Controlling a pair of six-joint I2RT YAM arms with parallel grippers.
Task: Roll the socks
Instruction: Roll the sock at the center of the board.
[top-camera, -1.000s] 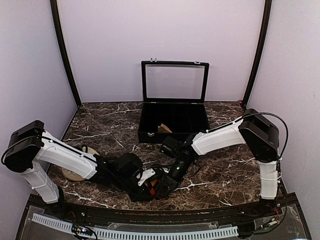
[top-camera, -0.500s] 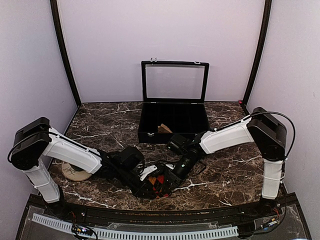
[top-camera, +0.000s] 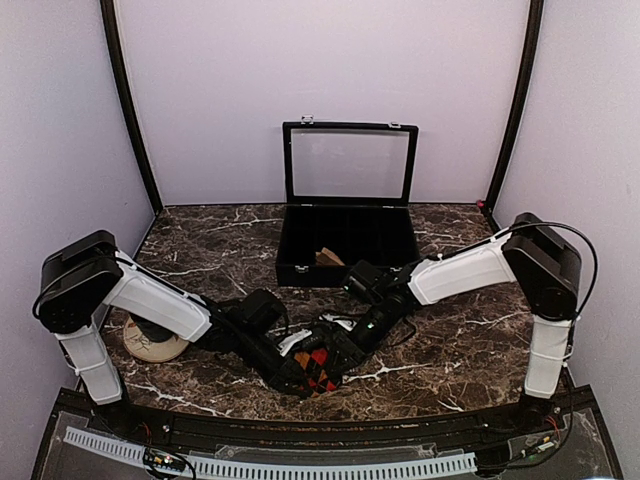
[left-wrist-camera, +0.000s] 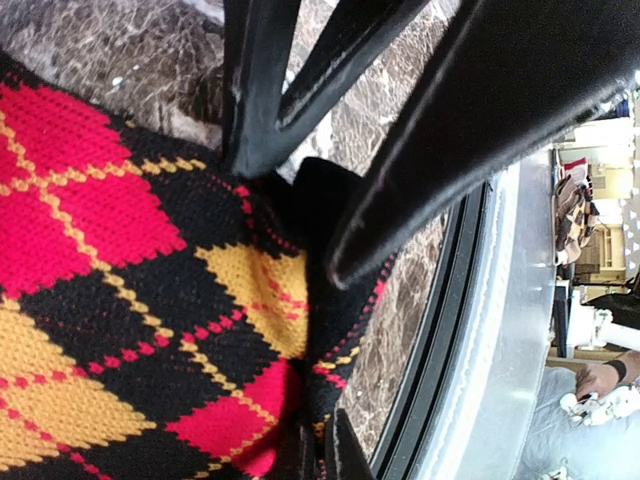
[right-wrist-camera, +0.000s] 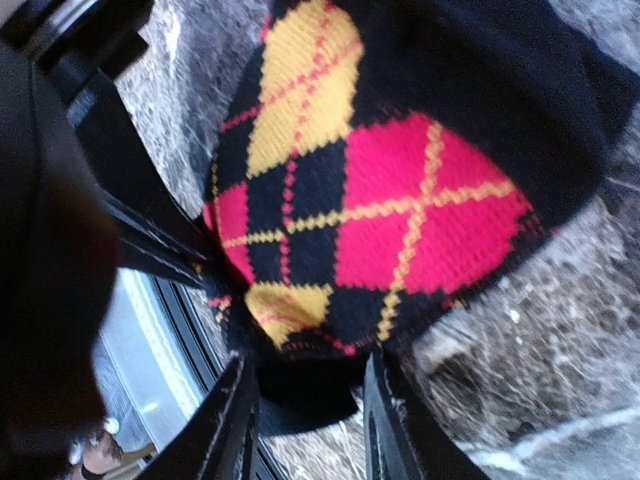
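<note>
Argyle sock (top-camera: 318, 368) sits bunched at the lower middle of the worktop (top-camera: 200, 250), right between both arms, so its long axis is hard to call. Left fingers (left-wrist-camera: 450, 130) are clamped on its edge. Right fingers (right-wrist-camera: 232, 425) are half open, straddling its black end.

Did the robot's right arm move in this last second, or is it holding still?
Yes. The right arm's wrist has swung right and back, nearer the black case's front wall; the right gripper remains at the argyle sock.
</note>
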